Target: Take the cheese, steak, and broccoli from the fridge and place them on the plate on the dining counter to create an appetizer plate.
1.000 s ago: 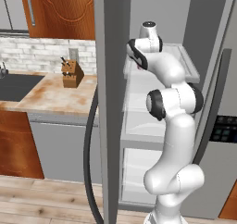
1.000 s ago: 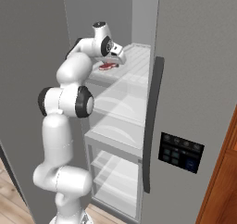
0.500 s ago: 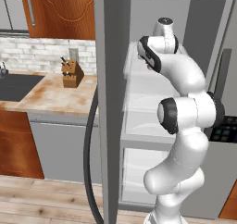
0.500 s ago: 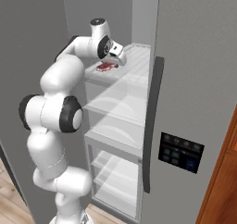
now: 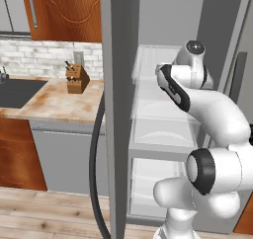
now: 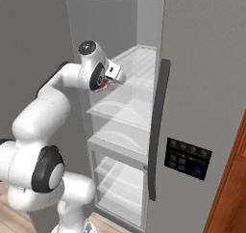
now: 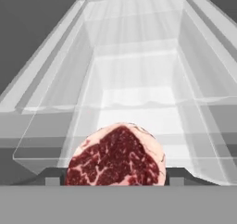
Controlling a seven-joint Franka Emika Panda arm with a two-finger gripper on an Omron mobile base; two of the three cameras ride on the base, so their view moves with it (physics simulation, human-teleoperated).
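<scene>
The fridge [image 6: 192, 58] stands open, with grey walls and clear shelves [image 7: 139, 102]. My gripper [image 6: 108, 83] hangs in front of the upper shelf, at the fridge's mouth. Its jaws are shut on the steak [image 7: 118, 158], a round, dark red marbled piece with a pale rim. In the hand view my gripper [image 7: 115, 179] has the steak between its fingertips, lifted above the shelves behind it. A red edge of the steak [image 6: 102, 87] shows under the hand. The cheese, the broccoli, the plate and the dining counter are out of view.
The open fridge door edge [image 5: 116, 109] rises close on the arm's left. Beyond it a sink counter [image 5: 59, 102] carries a knife block [image 5: 76, 79]. The closed door on the right has a long handle [image 6: 156, 131] and a control panel [image 6: 187, 159].
The hand has drawn back and down from deep over the upper shelf towards the fridge's mouth. The steak came with it. The elbow has swung lower.
</scene>
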